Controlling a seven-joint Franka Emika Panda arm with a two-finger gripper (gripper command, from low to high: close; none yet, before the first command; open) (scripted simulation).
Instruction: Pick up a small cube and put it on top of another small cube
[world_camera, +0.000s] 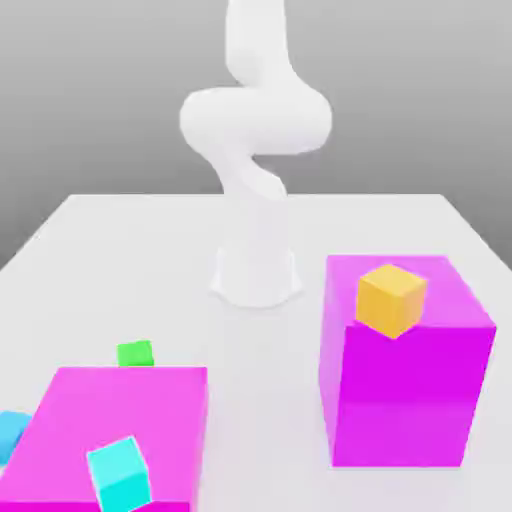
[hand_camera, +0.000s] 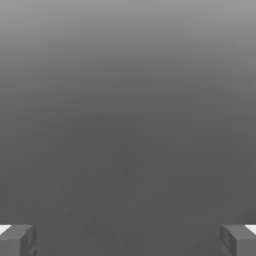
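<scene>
Exterior view: two magenta blocks (world_camera: 408, 375), one cyan cube, one blue cube

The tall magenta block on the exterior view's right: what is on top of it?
A small orange-yellow cube sits on the tall magenta block, near its front edge. Nothing else is on its top; the patch under the cube is covered.

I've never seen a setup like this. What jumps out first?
Two big magenta blocks dominate the white table: a tall one at the exterior view's right with a small orange-yellow cube on top, and a low one at its left carrying a cyan cube. Behind them the white arm rises; a tiny green cube sits behind the low block.
</scene>
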